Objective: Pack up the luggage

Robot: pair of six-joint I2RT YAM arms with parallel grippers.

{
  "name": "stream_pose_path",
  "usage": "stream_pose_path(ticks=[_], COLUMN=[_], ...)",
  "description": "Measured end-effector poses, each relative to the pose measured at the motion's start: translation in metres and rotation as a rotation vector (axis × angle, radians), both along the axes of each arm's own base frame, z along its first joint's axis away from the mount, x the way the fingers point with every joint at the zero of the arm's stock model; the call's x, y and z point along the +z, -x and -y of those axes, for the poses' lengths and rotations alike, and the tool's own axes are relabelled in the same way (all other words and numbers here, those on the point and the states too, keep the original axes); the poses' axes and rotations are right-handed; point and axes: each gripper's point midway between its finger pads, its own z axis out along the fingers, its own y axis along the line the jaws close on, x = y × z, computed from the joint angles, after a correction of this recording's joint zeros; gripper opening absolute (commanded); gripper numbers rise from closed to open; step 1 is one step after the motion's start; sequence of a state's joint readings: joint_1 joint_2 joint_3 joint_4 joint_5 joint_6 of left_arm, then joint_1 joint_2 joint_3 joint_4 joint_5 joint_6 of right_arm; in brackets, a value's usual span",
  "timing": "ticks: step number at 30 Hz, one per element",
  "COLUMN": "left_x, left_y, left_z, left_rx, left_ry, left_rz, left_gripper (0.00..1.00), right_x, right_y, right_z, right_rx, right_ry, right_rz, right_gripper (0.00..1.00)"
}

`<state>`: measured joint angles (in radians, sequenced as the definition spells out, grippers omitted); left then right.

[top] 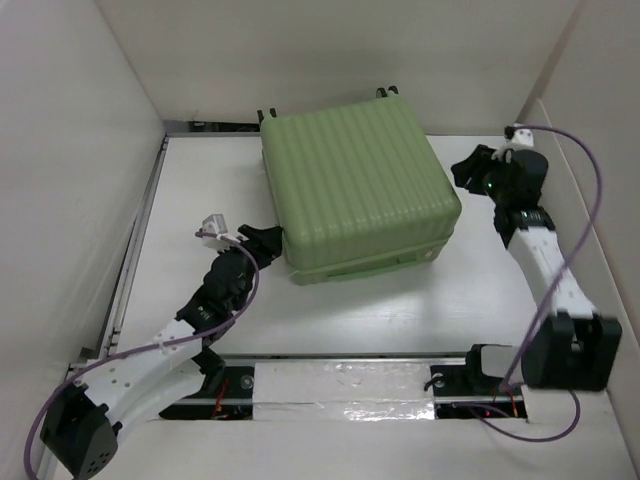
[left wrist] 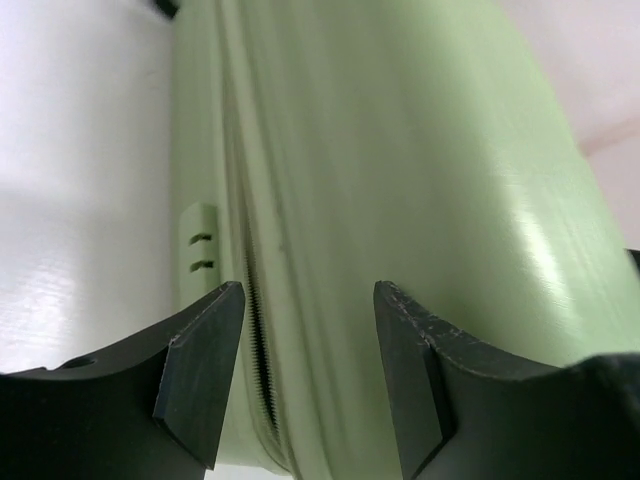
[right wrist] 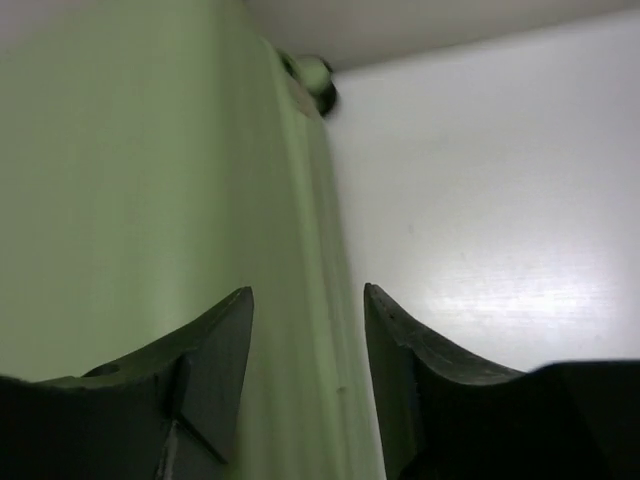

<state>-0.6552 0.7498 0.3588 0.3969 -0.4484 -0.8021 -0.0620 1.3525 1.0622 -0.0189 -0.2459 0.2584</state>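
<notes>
Looking at the luggage [top: 355, 190], flat at the back middle of the table [top: 400, 320], we'd guess the ribbed hard shell is stiff, slick and bulky, so the zipper seam [left wrist: 257, 340] and front carry handle are the real handholds. Our left gripper [top: 268, 238] has fingers apart at the near-left corner facing that seam, right gripper [top: 463, 170] spread open by the right side, neither holding anything. Walls [top: 70, 180] crowd both sides; open room's in front.

Bright, even light. Glare streaks the luggage [left wrist: 400, 170] right of the left fingers [left wrist: 200, 370] and the table [right wrist: 500, 200] beyond the right fingers [right wrist: 215, 360]; wrist views look soft.
</notes>
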Motion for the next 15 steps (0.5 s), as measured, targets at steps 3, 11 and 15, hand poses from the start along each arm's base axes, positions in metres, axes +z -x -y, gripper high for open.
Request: stream_pose_path(ticks=[3,11,15], left_x=[0.029,0.069,0.031], left_y=[0.011,0.028,0.027], left_z=[0.003,-0.003,0.000], left_rx=[-0.036,-0.064,-0.074], left_ry=[0.019,0.081,0.016], left_rz=[0.067,0.160,0.066], left_gripper=[0.51,0.28,0.25], right_x=[0.062,0.035,-0.052], right_y=[0.064,0.188,0.198], right_z=[-0.013,-0.042,-0.048], right_rx=[0.023,0.142,0.149], right_ry=[-0.016,-0.063,-0.128], right_rz=[0.234,0.461,0.300], right_gripper=[0.07,0.00,0.05])
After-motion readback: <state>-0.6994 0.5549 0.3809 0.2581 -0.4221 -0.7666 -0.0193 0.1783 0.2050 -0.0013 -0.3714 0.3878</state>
